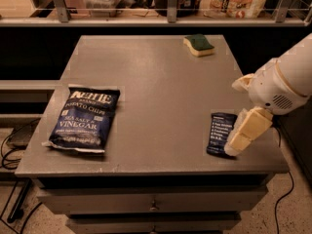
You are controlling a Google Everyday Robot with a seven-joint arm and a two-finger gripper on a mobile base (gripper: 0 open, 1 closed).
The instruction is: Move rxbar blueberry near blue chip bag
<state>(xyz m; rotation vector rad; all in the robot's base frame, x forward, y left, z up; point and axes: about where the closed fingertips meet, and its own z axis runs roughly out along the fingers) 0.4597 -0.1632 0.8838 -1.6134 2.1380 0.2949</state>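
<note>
Because the rxbar blueberry (219, 133) lies flat near the front right edge of the grey table (161, 82), I have the gripper (235, 118) reaching in from the right side, low over that corner. Its jaws stand wide apart: one pale finger (246, 130) slants down across the bar's right edge, and the other shows higher up by the wrist, with nothing held between them. I cannot tell whether the lower finger touches the wrapper or only hangs in front of it. The blue chip bag (85, 117) lies face up near the front left edge, well apart from the bar, so the carry will likely run leftward across bare tabletop. The green-topped sponge (198, 45) sits at the far edge, out of that path.
</note>
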